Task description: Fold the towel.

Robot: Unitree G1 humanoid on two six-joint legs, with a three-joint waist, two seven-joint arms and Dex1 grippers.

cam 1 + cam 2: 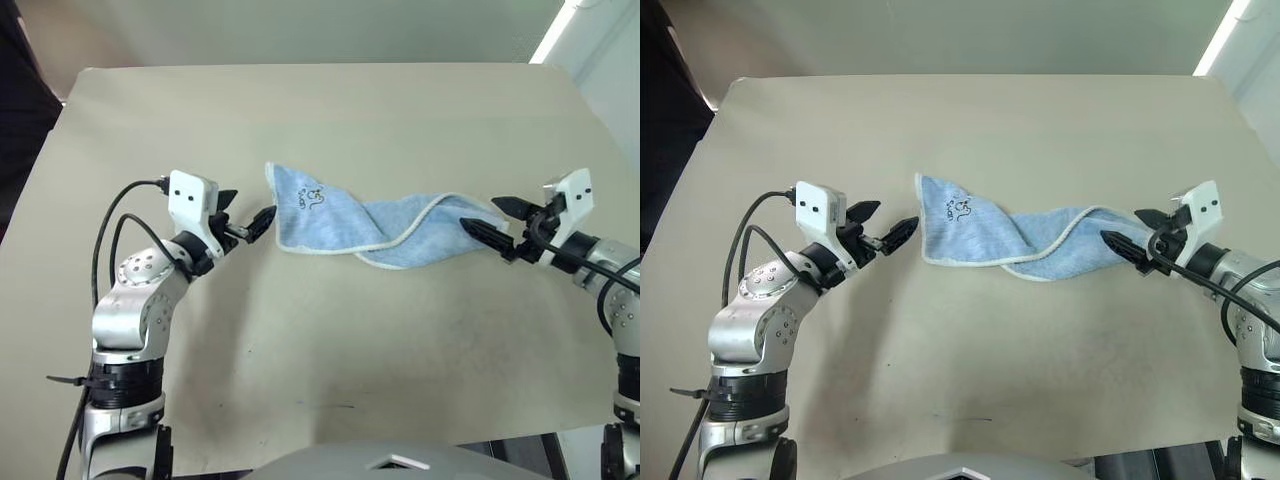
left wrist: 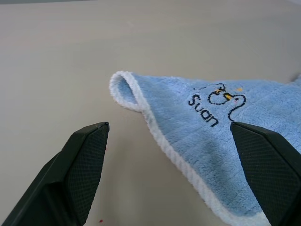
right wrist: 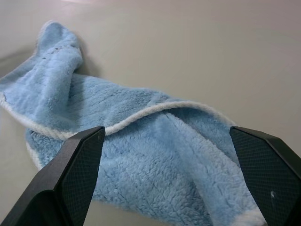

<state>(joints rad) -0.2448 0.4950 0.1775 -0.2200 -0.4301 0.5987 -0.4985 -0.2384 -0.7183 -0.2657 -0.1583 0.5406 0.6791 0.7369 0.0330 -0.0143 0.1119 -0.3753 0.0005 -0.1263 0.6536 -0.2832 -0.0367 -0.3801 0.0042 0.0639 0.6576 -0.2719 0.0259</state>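
Just ahead of the left gripper [image 1: 247, 224], whose fingers stand apart, lies the towel's [image 1: 370, 225] embroidered corner, curled up off the table [image 1: 330, 110]. Further right the twisted cloth reaches between the spread fingers of the right gripper [image 1: 493, 221]. Closing there may catch both bunched layers, locking the twist into the fold.

My head cameras look down over the table [image 1: 330, 330], both sharing the towel [image 1: 380, 225]. Each wrist camera faces one towel end closely, between its fingers [image 2: 84, 160].
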